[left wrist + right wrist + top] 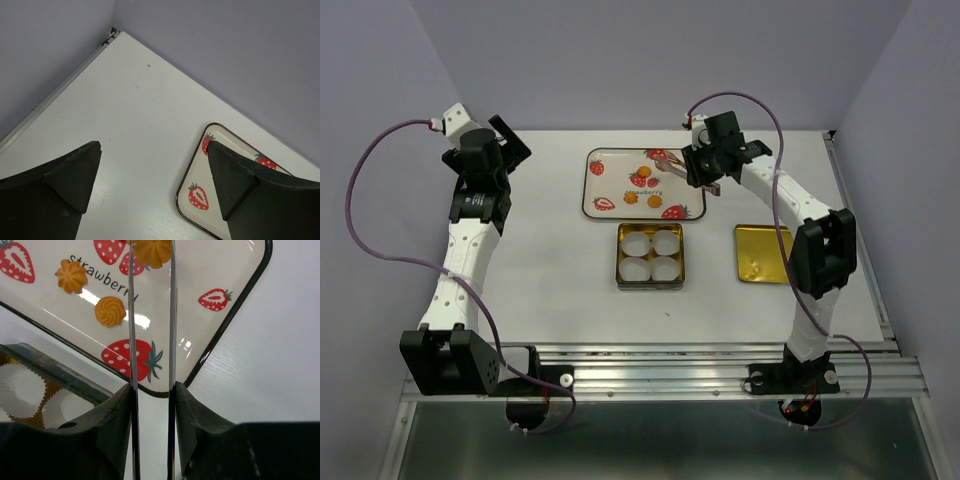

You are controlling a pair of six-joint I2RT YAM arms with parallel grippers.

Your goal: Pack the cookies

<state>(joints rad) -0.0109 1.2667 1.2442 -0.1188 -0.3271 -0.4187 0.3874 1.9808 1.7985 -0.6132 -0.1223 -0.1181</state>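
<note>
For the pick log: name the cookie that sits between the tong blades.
The cookie at the top edge of the right wrist view, bracketed by the tongs; the other two there lie left, outside the blades.

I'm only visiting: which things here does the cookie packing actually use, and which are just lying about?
In use: small round orange cookies; strawberry-printed tray under them; square gold tin; its white paper cups; thin metal tweezers held in the right gripper.
Lying about: flat gold lid, set apart from the tin; left gripper, open and empty.
</note>
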